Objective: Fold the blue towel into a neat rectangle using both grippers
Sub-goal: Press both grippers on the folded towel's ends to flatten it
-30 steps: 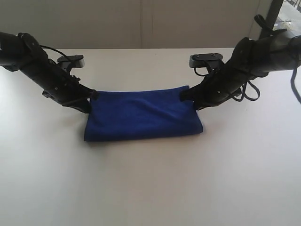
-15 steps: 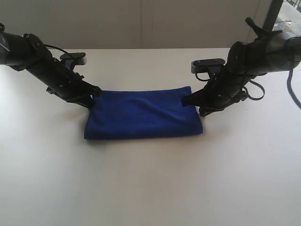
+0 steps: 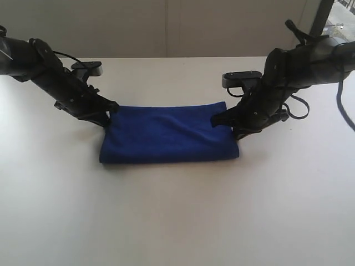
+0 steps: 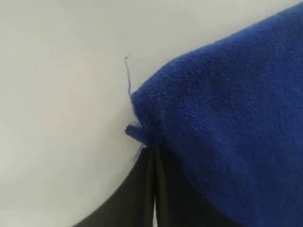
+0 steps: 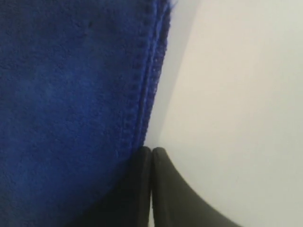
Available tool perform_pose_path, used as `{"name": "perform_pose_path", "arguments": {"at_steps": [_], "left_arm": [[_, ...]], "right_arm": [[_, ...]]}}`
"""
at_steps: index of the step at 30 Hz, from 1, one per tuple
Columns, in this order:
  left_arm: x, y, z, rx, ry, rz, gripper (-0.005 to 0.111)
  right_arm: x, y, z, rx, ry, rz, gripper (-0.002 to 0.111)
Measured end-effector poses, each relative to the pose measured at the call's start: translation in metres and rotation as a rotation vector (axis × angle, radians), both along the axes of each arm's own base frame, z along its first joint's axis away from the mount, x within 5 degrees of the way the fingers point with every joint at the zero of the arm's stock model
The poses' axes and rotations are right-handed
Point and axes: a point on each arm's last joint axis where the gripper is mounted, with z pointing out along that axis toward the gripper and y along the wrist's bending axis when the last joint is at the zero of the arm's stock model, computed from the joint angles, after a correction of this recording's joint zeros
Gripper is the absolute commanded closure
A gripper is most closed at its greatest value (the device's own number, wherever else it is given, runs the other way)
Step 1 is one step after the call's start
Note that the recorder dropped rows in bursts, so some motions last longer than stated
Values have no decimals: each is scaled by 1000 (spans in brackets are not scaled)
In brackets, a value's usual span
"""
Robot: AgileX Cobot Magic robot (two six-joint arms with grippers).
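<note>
Exterior view: towel folded into flat rectangle, mid table. Left gripper at its far left corner, right gripper at middle of right edge, both low.

Left wrist view: 2 fingers pressed together, tips touching towel corner; cannot tell if cloth pinched. Loose thread sticks out from corner.

Right wrist view: 2 fingers closed, tips against towel's stitched edge, nothing visibly held.

blue towel cropped by both wrist views | left gripper, right gripper: cloth between closed tips was untellable | left arm, right arm ran off exterior edges
</note>
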Motion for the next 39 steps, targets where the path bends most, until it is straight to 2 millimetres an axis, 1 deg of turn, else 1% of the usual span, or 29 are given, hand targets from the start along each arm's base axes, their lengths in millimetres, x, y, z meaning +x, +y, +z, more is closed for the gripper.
{"name": "perform_pose_path", "arguments": {"at_steps": [1, 4, 8, 11, 13, 15, 20, 21, 24, 25, 27, 31, 33, 35, 37, 39], "left_arm": [[-1, 2, 2, 4, 8, 9, 107], [-1, 19, 10, 12, 43, 55, 107], [-7, 45, 34, 1, 80, 93, 107], [-17, 59, 50, -3, 91, 108, 107], [-25, 61, 58, -3, 91, 108, 107], [-34, 61, 60, -1, 101, 108, 107], [-53, 62, 43, 2, 172, 117, 107], [-58, 62, 37, -6, 196, 117, 107], [-67, 56, 29, -80, 217, 87, 107], [-68, 54, 29, -105, 209, 67, 107], [-69, 48, 37, -163, 166, 36, 107], [-69, 34, 59, -203, 43, 22, 107], [-69, 22, 67, -222, -7, 5, 107], [-71, 9, 68, -233, -31, -23, 107], [-73, -5, 63, -237, -24, -56, 107], [-74, -16, 53, -236, 1, -80, 107]], "right_arm": [[0, -1, 1, 3, 3, -9, 108], [-1, -13, 13, 10, -3, -44, 108], [-5, -32, 36, 17, -21, -89, 108], [-10, -40, 51, 18, -25, -102, 108], [-16, -40, 54, 18, -21, -105, 108], [-24, -37, 49, 16, 2, -96, 108], [-37, -21, 27, 12, 40, -66, 108], [-38, -18, 23, 12, 42, -59, 108], [-38, -9, 14, 21, 46, -51, 108], [-38, -7, 13, 23, 43, -48, 108], [-37, -7, 13, 23, 37, -50, 108], [-30, -6, 27, 32, -22, -53, 108], [-26, -1, 36, 45, -61, -39, 108], [-21, 4, 42, 58, -99, -29, 108], [-16, 8, 45, 68, -118, -22, 108], [-12, 14, 45, 80, -124, -12, 108]]}}
